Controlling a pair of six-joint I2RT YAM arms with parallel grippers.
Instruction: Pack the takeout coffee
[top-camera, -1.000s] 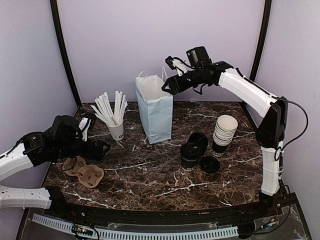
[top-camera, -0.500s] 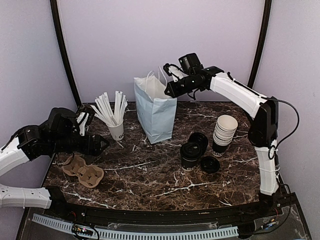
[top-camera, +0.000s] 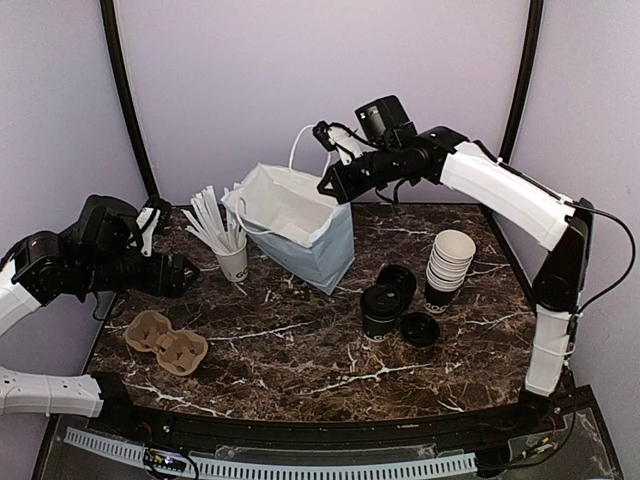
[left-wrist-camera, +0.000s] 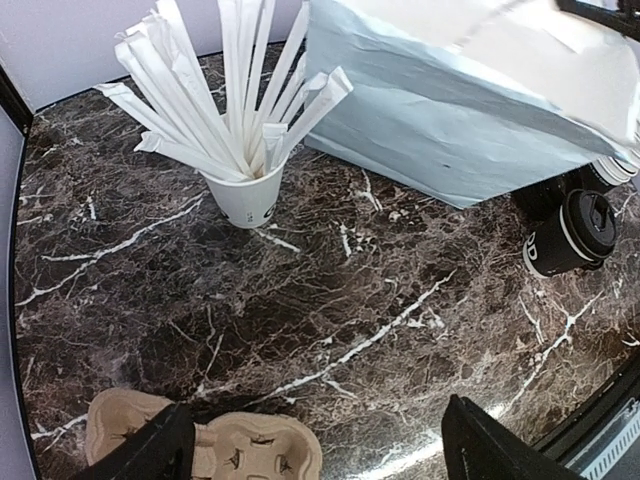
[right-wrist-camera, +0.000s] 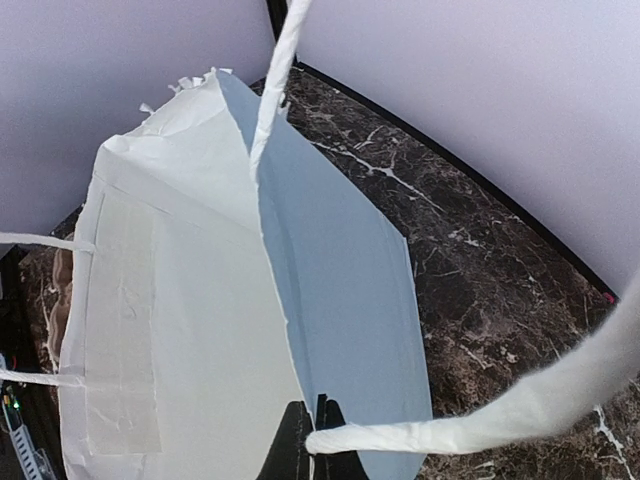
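Right of the paper bag (top-camera: 300, 225) the takeout coffee (top-camera: 380, 310) stands on the table, not held. Right gripper (top-camera: 330, 185) is clamped on the bag rim, holding the mouth tilted open. Left gripper (top-camera: 185, 275) hovers left of the bag with its fingers apart and nothing in them. Step, as I judge it: bag opening. Next I need a grasp on the cup.

The right gripper (top-camera: 330, 186) has its jaws closed on the rim of the pale blue paper bag (top-camera: 318, 250), which leans leftward, mouth open. The takeout coffee (top-camera: 380, 310) stands nearby on the desk (top-camera: 300, 350).
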